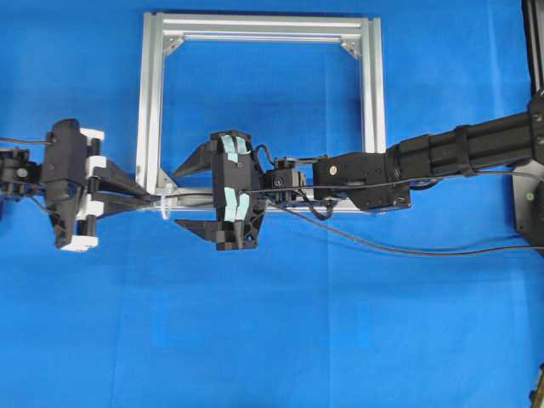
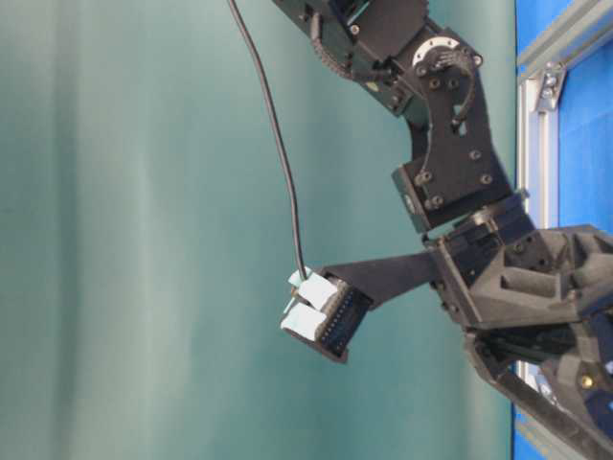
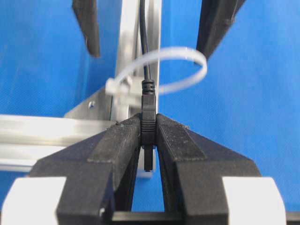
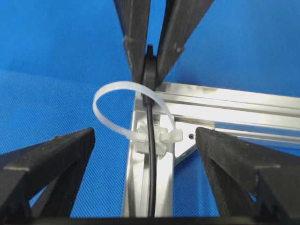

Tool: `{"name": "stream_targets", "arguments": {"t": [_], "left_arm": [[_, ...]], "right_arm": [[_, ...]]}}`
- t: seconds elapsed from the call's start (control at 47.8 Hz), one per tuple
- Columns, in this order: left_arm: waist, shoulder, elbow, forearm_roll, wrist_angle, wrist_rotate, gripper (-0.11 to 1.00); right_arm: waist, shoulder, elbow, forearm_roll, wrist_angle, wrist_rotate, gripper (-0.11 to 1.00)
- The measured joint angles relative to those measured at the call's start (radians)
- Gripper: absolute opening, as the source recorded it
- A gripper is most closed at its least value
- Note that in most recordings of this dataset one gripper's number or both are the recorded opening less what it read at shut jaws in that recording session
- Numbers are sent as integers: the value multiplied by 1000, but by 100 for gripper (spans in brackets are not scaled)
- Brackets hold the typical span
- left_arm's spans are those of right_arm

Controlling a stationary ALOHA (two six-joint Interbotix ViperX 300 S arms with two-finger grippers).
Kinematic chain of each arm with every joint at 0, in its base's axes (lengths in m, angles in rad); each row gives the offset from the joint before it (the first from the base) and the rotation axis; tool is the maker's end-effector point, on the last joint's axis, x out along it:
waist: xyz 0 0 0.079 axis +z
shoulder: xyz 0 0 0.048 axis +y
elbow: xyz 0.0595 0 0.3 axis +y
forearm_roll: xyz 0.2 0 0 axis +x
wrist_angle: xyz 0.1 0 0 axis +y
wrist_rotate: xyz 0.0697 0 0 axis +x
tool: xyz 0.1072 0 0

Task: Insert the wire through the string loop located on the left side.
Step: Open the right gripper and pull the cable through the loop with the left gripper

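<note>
The wire (image 3: 143, 37) is a thin black cable ending in a dark plug (image 3: 148, 117). It runs through the string loop (image 3: 185, 70), a small white loop tied at the silver frame's lower-left corner (image 1: 161, 202). My left gripper (image 3: 148, 123) is shut on the plug just past the loop. In the right wrist view the wire (image 4: 151, 164) passes through the string loop (image 4: 110, 91) into the left gripper's fingers (image 4: 136, 42). My right gripper (image 4: 144, 136) stands wide open on either side of the wire, touching nothing. Overhead, the right gripper (image 1: 177, 200) faces the left gripper (image 1: 153, 202) across that corner.
The silver aluminium frame (image 1: 151, 102) lies flat on the blue mat. The wire (image 1: 408, 249) trails off to the right beneath the right arm (image 1: 442, 157). A black stand (image 1: 531, 204) sits at the right edge.
</note>
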Motion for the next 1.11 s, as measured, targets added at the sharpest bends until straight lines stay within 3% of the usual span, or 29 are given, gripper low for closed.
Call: {"name": "stream_targets", "arguments": {"t": [0.545, 0.901, 1.11], "left_arm": [[0, -486, 83, 0, 318, -2, 8], [15, -922, 57, 0, 683, -2, 8], [37, -1074, 5, 0, 862, 0, 8]], "right_arm": [[0, 0, 0, 0, 2, -5, 98], [0, 0, 0, 0, 2, -5, 98], [0, 0, 0, 0, 2, -5, 98]]}}
